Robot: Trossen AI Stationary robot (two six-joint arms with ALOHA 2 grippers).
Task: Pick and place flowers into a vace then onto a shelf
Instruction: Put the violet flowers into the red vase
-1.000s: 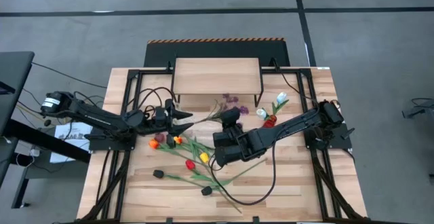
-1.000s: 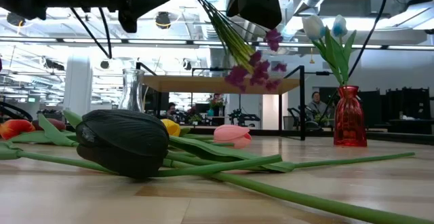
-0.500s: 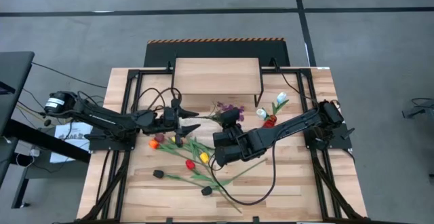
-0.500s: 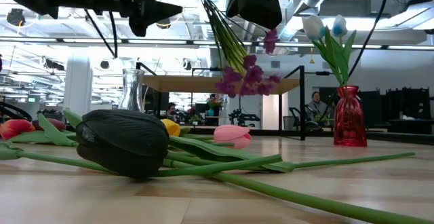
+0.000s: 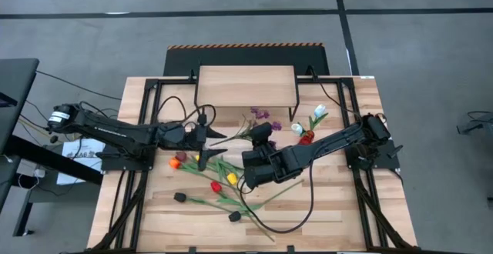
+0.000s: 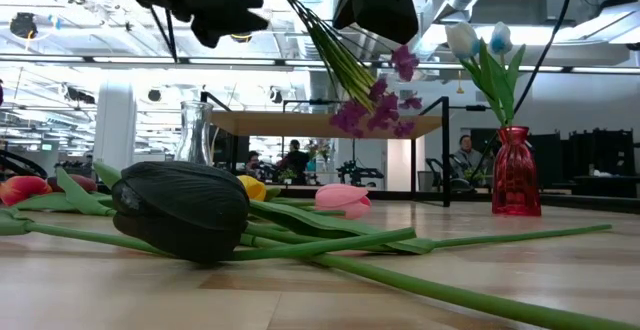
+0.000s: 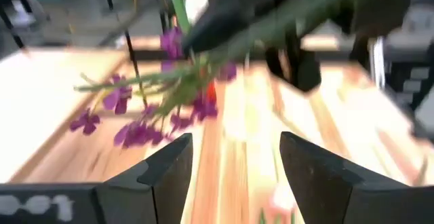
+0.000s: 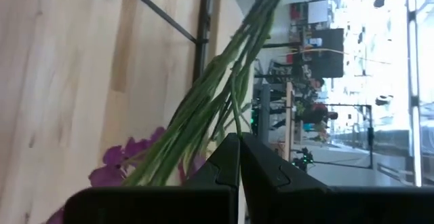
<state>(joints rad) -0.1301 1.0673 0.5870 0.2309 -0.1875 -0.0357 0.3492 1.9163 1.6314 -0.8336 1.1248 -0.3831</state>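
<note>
While both arms meet over the table's middle, we read the scene like this:

Table: the slatted tabletop (image 5: 331, 215) fills the centre of the high view, with loose flowers (image 5: 219, 185) strewn across its lower-left part.

Shelf: the shelf (image 5: 246, 85) sits at the table's upper middle, and we see nothing on it.

Right arm: the right gripper (image 5: 262, 133) sits just right of centre, clamped on the purple sprig (image 5: 258, 121), whose stems slant up and whose blossoms hang near the shelf's front edge.

Left arm: the left gripper (image 5: 214, 143) lies centre-left with its fingers (image 7: 163, 176) spread apart, facing the bare stem ends and holding nothing.

Doing it well: we judge a handover is forming; we would close the left fingers on the bare stems, not the blossoms, before the right lets go.

Red vase: the red vase (image 6: 515, 185), right of centre, holds 2 pale tulips (image 6: 480, 42).

Clear vase: the clear vase (image 6: 196, 135), at the left in the low view, seems empty.
</note>
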